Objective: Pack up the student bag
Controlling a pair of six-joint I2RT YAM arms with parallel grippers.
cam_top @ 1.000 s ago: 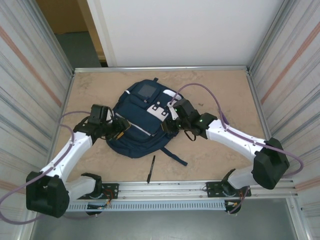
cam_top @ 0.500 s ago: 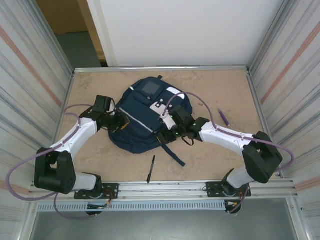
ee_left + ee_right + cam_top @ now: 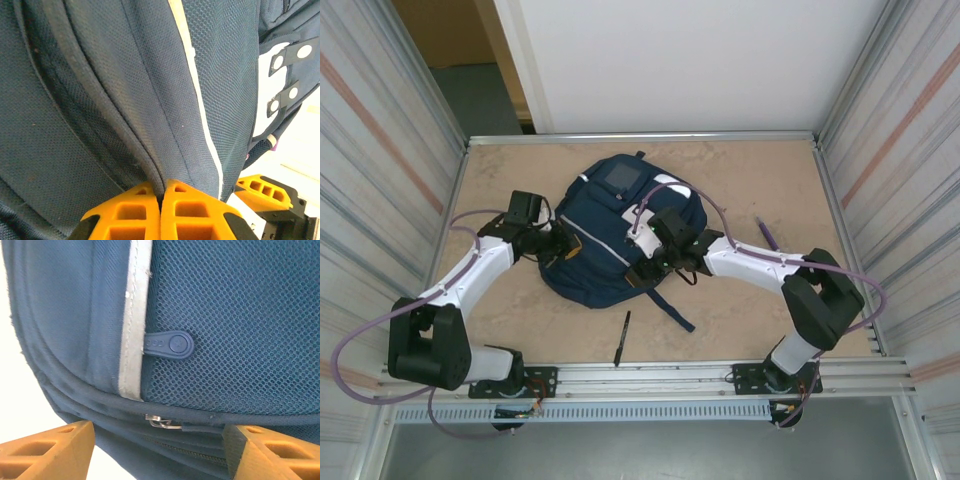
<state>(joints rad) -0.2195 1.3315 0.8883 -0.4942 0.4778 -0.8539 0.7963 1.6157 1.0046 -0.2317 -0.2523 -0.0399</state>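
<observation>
The student bag point(image 3: 610, 235), navy with white patches, lies flat in the middle of the table. My left gripper point(image 3: 563, 250) is at its left edge. In the left wrist view its orange fingers point(image 3: 192, 212) are shut on a fold of the bag's seam point(image 3: 155, 172). My right gripper point(image 3: 642, 268) is at the bag's lower right edge and stands open. In the right wrist view its jaws straddle a metal zipper pull point(image 3: 162, 422) below a mesh pocket point(image 3: 235, 325) and a blue rubber tab point(image 3: 169, 344), gripping nothing.
A black pen point(image 3: 622, 338) lies near the front rail below the bag. A purple pen point(image 3: 767, 233) lies to the right near the wall. A dark strap point(image 3: 670, 310) trails from the bag's lower right. Metal walls close in both sides.
My left gripper has shut on the bag's left seam. My right gripper has opened wider and slid left along the bag's lower edge. The bag shifted slightly toward the back.
</observation>
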